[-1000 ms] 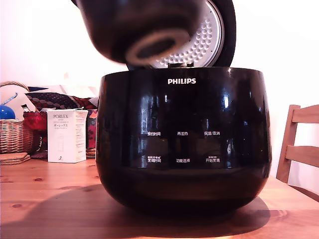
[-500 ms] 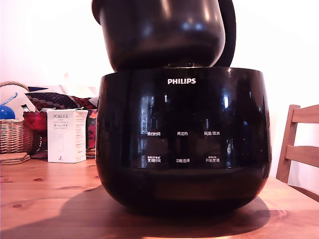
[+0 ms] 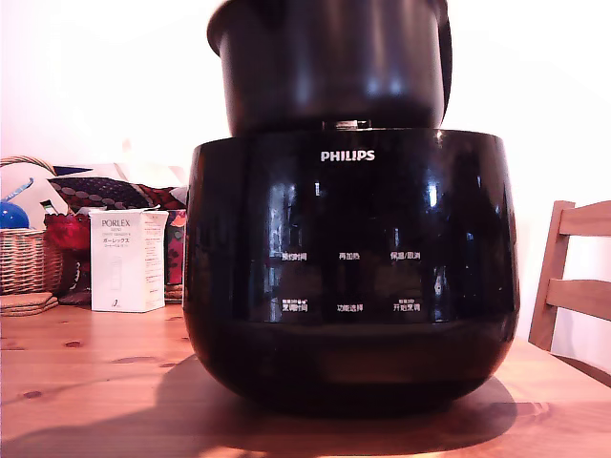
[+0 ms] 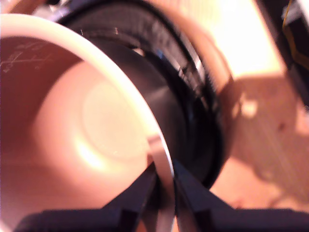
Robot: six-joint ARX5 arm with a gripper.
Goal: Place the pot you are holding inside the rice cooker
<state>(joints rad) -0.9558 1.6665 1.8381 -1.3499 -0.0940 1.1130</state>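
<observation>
The rice cooker (image 3: pixel 348 277) is a large glossy black body marked PHILIPS, standing in the middle of the exterior view. The dark pot (image 3: pixel 329 67) hangs upright directly above its opening, with its base at the level of the cooker's top edge. A sliver of the raised lid (image 3: pixel 445 57) shows behind the pot. In the wrist view my gripper (image 4: pixel 163 193) is shut on the pot's thin rim (image 4: pixel 159 150), one finger inside and one outside. The pot's inside (image 4: pixel 72 125) looks washed-out pink, and the cooker's dark opening (image 4: pixel 193 96) lies just beyond it. The exterior view does not show the gripper.
The cooker stands on a wooden table (image 3: pixel 95 382). On the exterior view's left are a white PORLEX box (image 3: pixel 127 260), a wicker basket (image 3: pixel 29 260) and a blue ball (image 3: pixel 10 215). A wooden chair (image 3: pixel 573 277) stands at the right.
The pot has gone from tilted, bottom toward the camera, to upright. It has shifted toward the exterior view's right and now sits centred over the cooker's opening, hiding the lid's silver plate.
</observation>
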